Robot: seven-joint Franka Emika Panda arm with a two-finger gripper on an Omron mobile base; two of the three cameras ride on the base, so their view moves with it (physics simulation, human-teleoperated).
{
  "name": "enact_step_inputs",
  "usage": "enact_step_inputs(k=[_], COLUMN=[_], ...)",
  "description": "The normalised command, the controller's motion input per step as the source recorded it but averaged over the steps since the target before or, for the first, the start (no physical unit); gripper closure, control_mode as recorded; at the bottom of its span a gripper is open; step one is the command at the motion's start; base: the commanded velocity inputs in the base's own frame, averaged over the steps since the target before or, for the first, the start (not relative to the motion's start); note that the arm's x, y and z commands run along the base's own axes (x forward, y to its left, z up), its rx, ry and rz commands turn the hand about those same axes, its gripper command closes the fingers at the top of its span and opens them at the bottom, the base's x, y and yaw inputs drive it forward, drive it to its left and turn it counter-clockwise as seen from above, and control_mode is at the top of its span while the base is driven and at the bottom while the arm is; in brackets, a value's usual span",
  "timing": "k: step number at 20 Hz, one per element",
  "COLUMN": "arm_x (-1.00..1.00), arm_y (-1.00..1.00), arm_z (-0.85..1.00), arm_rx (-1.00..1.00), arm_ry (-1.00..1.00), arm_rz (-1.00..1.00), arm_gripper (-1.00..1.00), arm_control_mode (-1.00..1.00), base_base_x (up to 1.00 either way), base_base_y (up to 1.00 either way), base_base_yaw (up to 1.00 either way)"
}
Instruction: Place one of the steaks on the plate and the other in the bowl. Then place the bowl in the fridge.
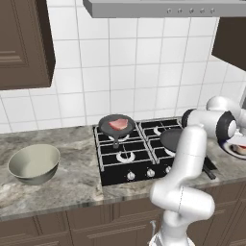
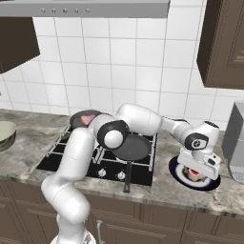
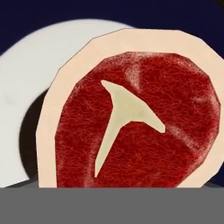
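One steak (image 1: 120, 125) lies in the small dark pan (image 1: 116, 126) on the back left burner, also seen as the steak (image 2: 87, 119) behind my arm. The other steak (image 3: 135, 127), red with a pale rim and a T-shaped bone, lies on the plate (image 3: 30, 65), white with a dark blue rim. That plate (image 2: 178, 174) sits on the counter right of the stove. My gripper (image 2: 196, 171) hangs just over the steak (image 2: 193, 175) there, jaws wide, fingertips hidden. The grey-green bowl (image 1: 33, 163) stands empty on the counter left of the stove. The fridge is out of view.
An empty dark frying pan (image 2: 131, 147) rests on the front right burner, its handle pointing over the counter edge. A grey appliance (image 2: 236, 143) stands at the far right. Wall cabinets and a range hood hang above.
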Motion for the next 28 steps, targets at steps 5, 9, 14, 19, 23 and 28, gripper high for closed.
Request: enact_step_inputs(k=[5, 9, 14, 19, 23, 28], arm_x=[-0.04, -0.19, -0.23, -0.2, -0.06, 0.0], arm_y=[0.06, 0.12, 0.12, 0.19, 0.53, 0.99], arm_z=[-0.01, 0.01, 0.08, 0.65, 0.57, 0.05], arm_rx=[0.01, 0.0, 0.0, 0.0, 0.0, 0.0], arm_ry=[0.0, 0.0, 0.0, -0.04, -0.02, 0.0], arm_rz=[0.0, -0.02, 0.0, 0.0, 0.0, 0.0], arm_gripper=[-1.0, -1.0, -1.0, -1.0, -1.0, -1.0], arm_control_mode=[-1.0, -1.0, -1.0, -1.0, -1.0, -1.0], base_base_x=[0.0, 0.0, 0.0, 0.0, 0.0, 0.0], base_base_y=[0.0, 0.0, 0.0, 0.0, 0.0, 0.0], base_base_yaw=[0.0, 0.0, 0.0, 0.0, 0.0, 0.0])
